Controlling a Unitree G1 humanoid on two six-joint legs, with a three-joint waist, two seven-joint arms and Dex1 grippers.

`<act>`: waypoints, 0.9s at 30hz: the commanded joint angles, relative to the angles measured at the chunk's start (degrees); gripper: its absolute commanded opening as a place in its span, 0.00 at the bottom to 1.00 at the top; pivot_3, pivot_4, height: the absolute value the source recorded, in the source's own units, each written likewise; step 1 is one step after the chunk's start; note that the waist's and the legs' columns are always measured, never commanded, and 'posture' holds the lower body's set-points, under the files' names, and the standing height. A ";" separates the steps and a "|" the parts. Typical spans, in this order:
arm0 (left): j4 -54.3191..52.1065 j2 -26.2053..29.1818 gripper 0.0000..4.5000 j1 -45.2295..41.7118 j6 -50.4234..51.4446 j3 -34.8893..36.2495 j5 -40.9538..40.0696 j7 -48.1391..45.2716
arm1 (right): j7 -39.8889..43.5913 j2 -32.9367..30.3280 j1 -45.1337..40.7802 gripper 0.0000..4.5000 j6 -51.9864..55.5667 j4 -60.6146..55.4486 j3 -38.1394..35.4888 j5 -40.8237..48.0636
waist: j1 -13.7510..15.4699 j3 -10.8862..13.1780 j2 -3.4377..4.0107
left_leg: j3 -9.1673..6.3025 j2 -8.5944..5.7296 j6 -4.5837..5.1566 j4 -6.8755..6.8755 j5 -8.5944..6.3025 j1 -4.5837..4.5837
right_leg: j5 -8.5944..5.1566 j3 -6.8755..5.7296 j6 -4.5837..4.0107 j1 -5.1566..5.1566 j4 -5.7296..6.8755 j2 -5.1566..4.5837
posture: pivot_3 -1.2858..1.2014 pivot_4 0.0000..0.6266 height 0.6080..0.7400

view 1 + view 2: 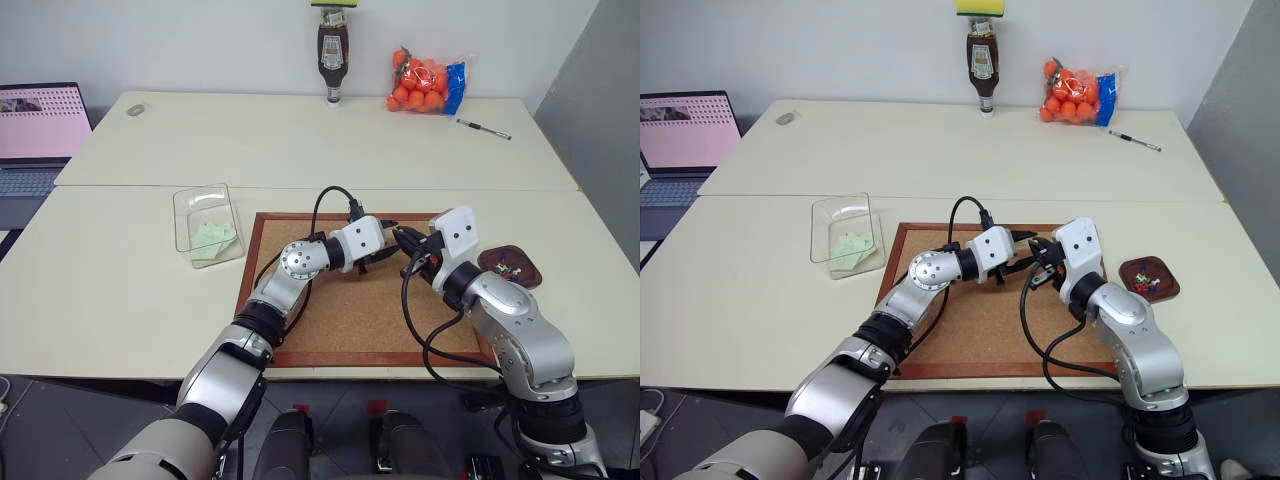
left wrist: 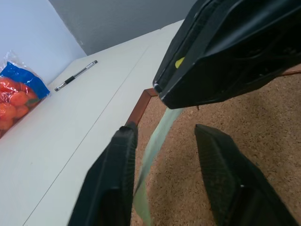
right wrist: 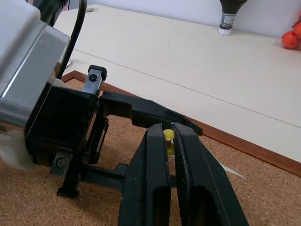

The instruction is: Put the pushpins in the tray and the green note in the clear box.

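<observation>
Pale cream surface [image 1: 120,270]. Cork board [image 1: 350,320] speckled tan inside a reddish-brown wood frame. Pale-green note [image 2: 157,141] between black fingers [image 2: 113,179] of the left end effector [image 2: 169,176]. Yellow pushpin [image 3: 168,137] pinched in the black right end effector [image 3: 170,141]. Dark reddish-brown glossy tray [image 1: 510,268] at 3 o'clock of the board, holding multicoloured pushpins [image 1: 506,269]. Clear box [image 1: 207,225] at 9 o'clock, with pale-green paper inside.

Both arms are built of rounded silver-grey metal segments with black joint collars, the left arm [image 1: 300,265] carrying a round silver elbow cap with small screws. Each wrist ends in a boxy white housing and matte black jaws. Black cables loop loosely beside the right arm [image 1: 505,325].
</observation>
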 commanded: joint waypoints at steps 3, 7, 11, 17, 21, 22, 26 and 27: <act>-0.26 -1.01 0.15 -0.97 -0.21 1.78 -2.01 -2.98 | -1.06 0.77 -0.21 0.00 0.56 -3.46 -1.20 1.58 | -0.01 0.00 0.00 | 0.01 0.00 0.00 0.00 0.00 0.00 | 0.00 0.00 0.00 0.00 0.01 0.00 | 0.52 0.24 1.00; -0.78 -1.33 0.00 -0.30 0.09 2.04 -1.87 -3.36 | -1.87 1.32 -0.29 0.00 1.20 -3.58 -1.78 2.34 | 0.00 0.00 0.00 | 0.01 0.00 0.00 0.01 0.00 0.00 | 0.00 0.00 0.00 0.00 0.02 0.00 | 0.52 0.24 1.00; -1.94 -1.87 0.00 0.65 0.37 2.02 -2.21 -3.53 | -3.41 2.59 -0.55 0.00 2.10 -3.62 -2.82 3.53 | 0.00 0.00 0.00 | 0.00 0.00 0.00 0.03 0.00 0.00 | 0.00 0.01 0.00 -0.01 0.07 0.00 | 0.52 0.24 1.00; -4.42 -1.91 0.00 2.87 -0.30 1.90 -2.63 -4.19 | -7.00 6.10 -1.16 0.00 3.21 -3.75 -5.66 5.32 | -0.02 0.00 0.00 | 0.00 0.02 0.00 0.05 0.00 0.00 | 0.00 0.03 -0.01 -0.04 0.15 0.00 | 0.52 0.24 1.00; -6.55 -1.88 0.00 4.60 -0.54 1.72 -2.69 -4.40 | -9.13 8.06 -1.54 0.00 3.67 -3.94 -7.24 6.50 | -0.01 0.00 0.00 | 0.00 0.03 0.00 0.07 0.01 0.00 | 0.00 0.04 -0.01 -0.05 0.21 0.00 | 0.52 0.24 1.00; -7.12 -1.88 0.00 5.04 -0.67 1.64 -2.65 -4.45 | -9.66 8.49 -1.59 0.00 3.75 -4.03 -7.58 6.78 | -0.02 -0.01 0.01 | 0.00 0.03 0.00 0.08 0.01 0.00 | 0.00 0.04 -0.01 -0.05 0.22 0.00 | 0.52 0.24 1.00; -8.86 -1.82 0.00 6.45 -1.07 1.38 -2.20 -4.27 | -11.85 10.34 -1.94 0.00 4.23 -4.24 -9.34 8.36 | -0.02 -0.01 0.01 | 0.00 0.04 0.01 0.09 0.01 0.01 | 0.00 0.05 -0.01 -0.05 0.25 0.00 | 0.52 0.24 1.00; -9.14 -1.79 0.00 6.73 -1.17 1.37 -2.07 -4.13 | -12.46 10.93 -2.06 0.00 4.47 -4.33 -10.05 9.08 | -0.02 -0.01 0.01 | 0.00 0.04 0.01 0.09 0.01 0.01 | 0.00 0.06 -0.01 -0.05 0.25 0.00 | 0.52 0.24 1.00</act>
